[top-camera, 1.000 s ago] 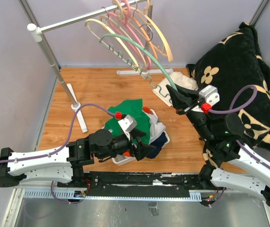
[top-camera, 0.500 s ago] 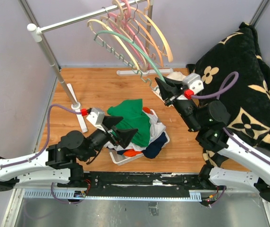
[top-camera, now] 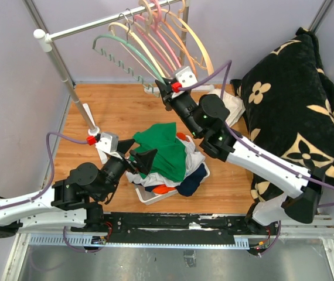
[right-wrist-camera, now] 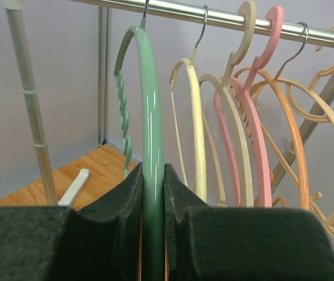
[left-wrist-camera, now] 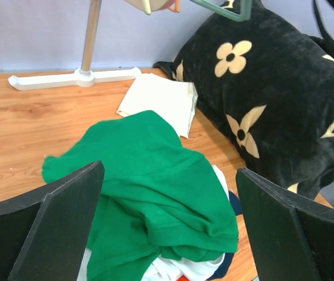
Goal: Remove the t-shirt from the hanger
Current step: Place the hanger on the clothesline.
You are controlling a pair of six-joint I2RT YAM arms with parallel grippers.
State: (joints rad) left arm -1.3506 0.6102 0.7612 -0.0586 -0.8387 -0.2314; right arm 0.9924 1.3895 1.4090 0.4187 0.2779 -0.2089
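At the table's centre, a touch toward 6 o'clock, the green t-shirt (top-camera: 166, 146) lies soft and crumpled on a heap (top-camera: 190, 175) of clothes in a white basket (top-camera: 146, 199), off any hanger. At 3 o'clock we see a plush black pillow (top-camera: 296, 99) with cream flowers. At 12 o'clock a shiny metal rail (right-wrist-camera: 214, 16) carries slim curved hangers in cream, pink and orange.

Our left wrist view shows a flat, folded white cloth (left-wrist-camera: 158, 102) on the wood floor (left-wrist-camera: 32, 123) between shirt and pillow; from above, the right arm hides most of it. Our right wrist view shows the glossy, notched mint hanger (right-wrist-camera: 149, 99) hooked by wire over the rail.

Our left gripper (top-camera: 145, 159) stands released, spread wide, just at the shirt's 9 o'clock side, holding nothing. Our right gripper (right-wrist-camera: 153, 172) is clenched on the mint hanger's arm, dark foam pads (right-wrist-camera: 132, 211) pressing both sides.
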